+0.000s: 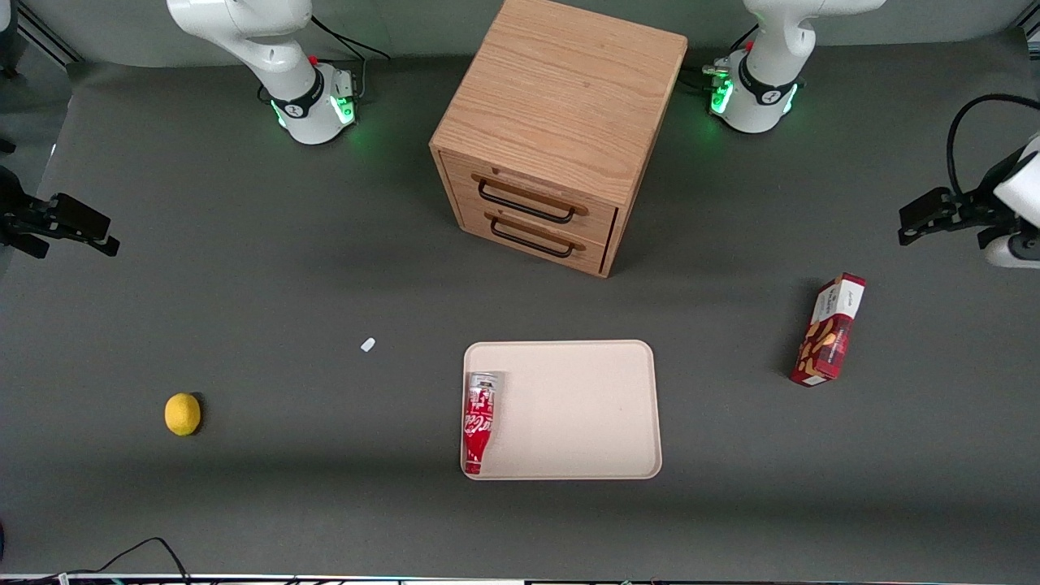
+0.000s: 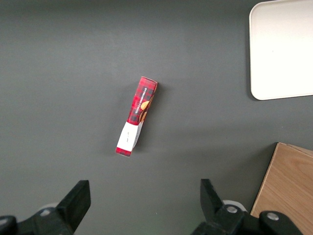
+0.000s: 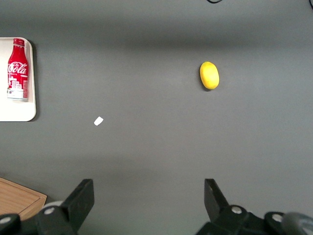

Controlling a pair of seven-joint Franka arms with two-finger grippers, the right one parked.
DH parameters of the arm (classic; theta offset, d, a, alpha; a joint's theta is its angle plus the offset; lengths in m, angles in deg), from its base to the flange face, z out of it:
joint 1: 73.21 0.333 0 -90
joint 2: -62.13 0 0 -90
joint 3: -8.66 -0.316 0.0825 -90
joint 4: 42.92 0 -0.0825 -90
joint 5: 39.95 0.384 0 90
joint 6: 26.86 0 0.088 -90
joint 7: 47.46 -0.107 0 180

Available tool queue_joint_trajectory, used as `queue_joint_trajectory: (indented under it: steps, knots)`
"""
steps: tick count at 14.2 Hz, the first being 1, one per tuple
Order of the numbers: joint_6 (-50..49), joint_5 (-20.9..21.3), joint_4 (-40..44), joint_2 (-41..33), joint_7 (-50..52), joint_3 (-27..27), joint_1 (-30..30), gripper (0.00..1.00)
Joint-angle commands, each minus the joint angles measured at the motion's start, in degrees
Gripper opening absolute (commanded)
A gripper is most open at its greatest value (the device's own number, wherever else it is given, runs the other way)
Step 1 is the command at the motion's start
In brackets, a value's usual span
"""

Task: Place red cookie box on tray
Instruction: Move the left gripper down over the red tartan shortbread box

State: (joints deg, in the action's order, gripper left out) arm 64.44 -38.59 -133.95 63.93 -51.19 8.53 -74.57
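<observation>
The red cookie box [image 1: 829,329] lies on the grey table toward the working arm's end, white end panel pointing away from the front camera. It also shows in the left wrist view [image 2: 137,116], apart from my fingers. The beige tray [image 1: 585,406] lies mid-table, nearer the front camera than the cabinet; its corner shows in the left wrist view [image 2: 283,49]. My left gripper [image 1: 914,226] hangs above the table, farther from the front camera than the box. It is open and empty [image 2: 144,193].
A red cola bottle [image 1: 479,422] lies in the tray along the rim toward the parked arm's end. A wooden drawer cabinet [image 1: 561,122] stands mid-table. A lemon [image 1: 182,413] and a small white scrap [image 1: 368,344] lie toward the parked arm's end.
</observation>
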Motion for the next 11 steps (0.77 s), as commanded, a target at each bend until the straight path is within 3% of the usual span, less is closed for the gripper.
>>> queue_joint_trajectory:
  steps: [1,4,7,11]
  knots:
    - [3.4,0.5,-4.0,0.7,-0.6,0.2,0.3,1.00]
    - [11.1,1.2,-9.8,2.9,-5.8,0.0,0.4,1.00]
    - [26.0,1.4,-19.9,4.1,-10.0,-0.1,0.5,1.00]
    - [34.5,2.2,-25.1,7.9,-15.2,-1.3,0.8,1.00]
